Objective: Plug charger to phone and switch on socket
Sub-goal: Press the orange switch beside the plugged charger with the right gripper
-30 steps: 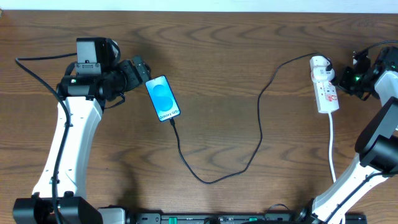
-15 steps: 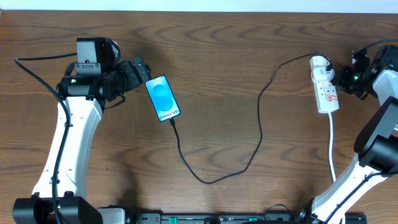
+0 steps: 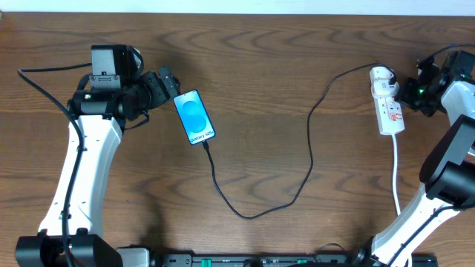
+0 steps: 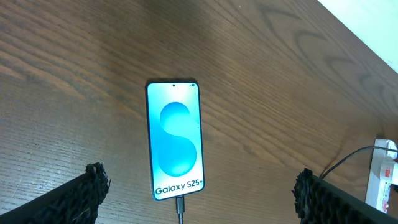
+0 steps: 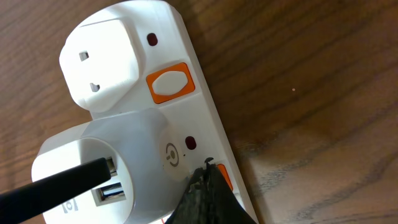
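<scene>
The phone (image 3: 194, 117) lies flat on the table with its blue screen lit; it also shows in the left wrist view (image 4: 175, 140). The black charger cable (image 3: 260, 212) is plugged into its lower end (image 4: 180, 205) and runs in a loop to a white adapter on the socket (image 3: 387, 100). My left gripper (image 3: 168, 81) is open and hangs just left of the phone's top. My right gripper (image 5: 208, 186) is shut, its tip on an orange switch (image 5: 219, 177) of the white socket (image 5: 124, 93); in the overhead view it (image 3: 407, 91) sits at the strip's right side.
The socket's white cord (image 3: 397, 178) runs toward the front edge at the right. A second orange switch (image 5: 169, 82) sits by a white plug at the strip's end. A pale wall edge (image 3: 237, 6) bounds the far side of the table.
My right gripper has stayed at the socket. The left arm, phone and cable have not moved.
</scene>
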`<state>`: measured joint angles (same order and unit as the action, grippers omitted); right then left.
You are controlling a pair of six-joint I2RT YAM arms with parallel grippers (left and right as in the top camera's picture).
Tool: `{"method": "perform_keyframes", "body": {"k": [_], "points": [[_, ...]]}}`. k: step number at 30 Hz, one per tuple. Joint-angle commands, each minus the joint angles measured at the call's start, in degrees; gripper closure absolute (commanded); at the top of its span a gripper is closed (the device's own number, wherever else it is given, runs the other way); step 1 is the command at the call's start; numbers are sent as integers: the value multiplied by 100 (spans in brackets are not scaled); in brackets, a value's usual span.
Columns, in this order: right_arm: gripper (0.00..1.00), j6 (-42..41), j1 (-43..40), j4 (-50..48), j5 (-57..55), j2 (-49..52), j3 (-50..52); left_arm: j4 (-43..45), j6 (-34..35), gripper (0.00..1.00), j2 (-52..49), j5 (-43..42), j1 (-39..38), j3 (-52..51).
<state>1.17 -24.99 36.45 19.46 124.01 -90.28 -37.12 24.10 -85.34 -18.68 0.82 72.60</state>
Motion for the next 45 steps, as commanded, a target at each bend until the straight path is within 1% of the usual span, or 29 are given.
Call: {"method": "perform_keyframes", "body": {"k": [1,15,24,28,38,45], "points": [[99,125,647,262,1095,238,245,-17,-28,2,4,79,17,-11],[99,48,861,326,1379,238,245,-17,-28,2,4,81,17,-11],[99,-374,883,389,1414,238,245,-17,-28,2,4,81,17,-11],[99,-417,916,387,1410,238,245,-17,-28,2,4,79,17,-11],[99,-404,1082,385,955,238,245,-17,-28,2,4,81,17,-11],[99,-131,1134,407,962,238,245,-17,-28,2,4,79,17,-11]]}}
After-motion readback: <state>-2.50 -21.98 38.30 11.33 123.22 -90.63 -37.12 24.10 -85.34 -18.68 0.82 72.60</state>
